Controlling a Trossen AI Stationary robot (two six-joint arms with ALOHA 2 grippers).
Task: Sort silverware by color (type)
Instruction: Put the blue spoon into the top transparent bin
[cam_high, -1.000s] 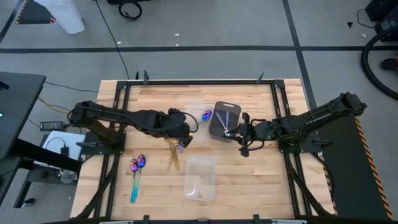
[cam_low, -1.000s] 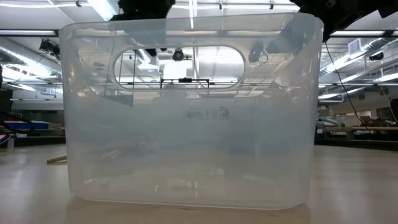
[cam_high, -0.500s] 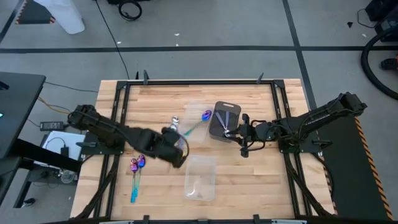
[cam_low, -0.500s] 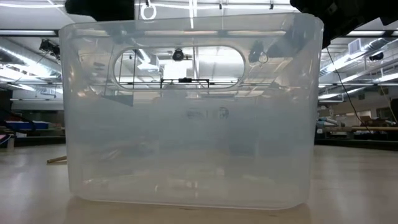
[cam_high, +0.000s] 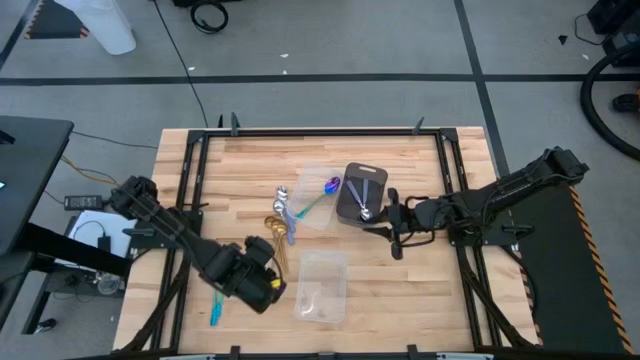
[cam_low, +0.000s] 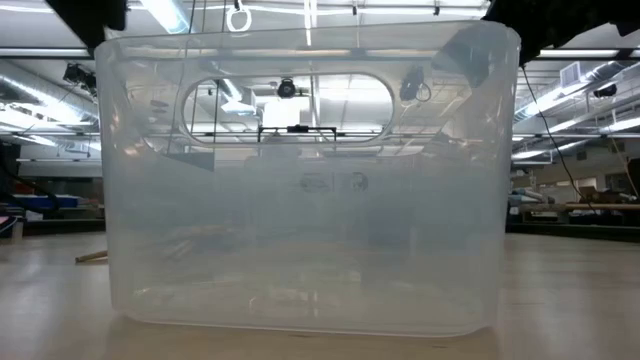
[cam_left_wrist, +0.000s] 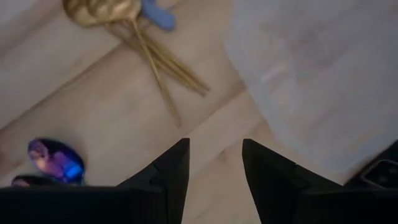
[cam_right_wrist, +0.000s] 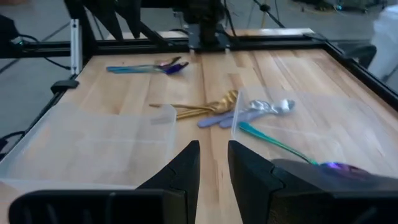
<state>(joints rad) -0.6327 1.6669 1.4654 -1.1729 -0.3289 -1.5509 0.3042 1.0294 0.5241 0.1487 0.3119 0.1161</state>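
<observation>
- The left gripper hangs well above the worktop, near the purple spoons at the front left.
- I think the job right now is to pick up or drop off a purple spoon there.
- To do it well, the gripper should go straight down over one slim handle and pinch it in the middle, so the spoon does not tip.
- It should not bump the gold spoons or the clear tray just beside them.
- The left gripper is a little open and holds nothing.
- The right gripper waits by the dark tray. Its gap is small and it holds nothing.
- Silver spoons lie next to the gold ones.
- One purple spoon with a teal handle lies in the other clear tray.
</observation>
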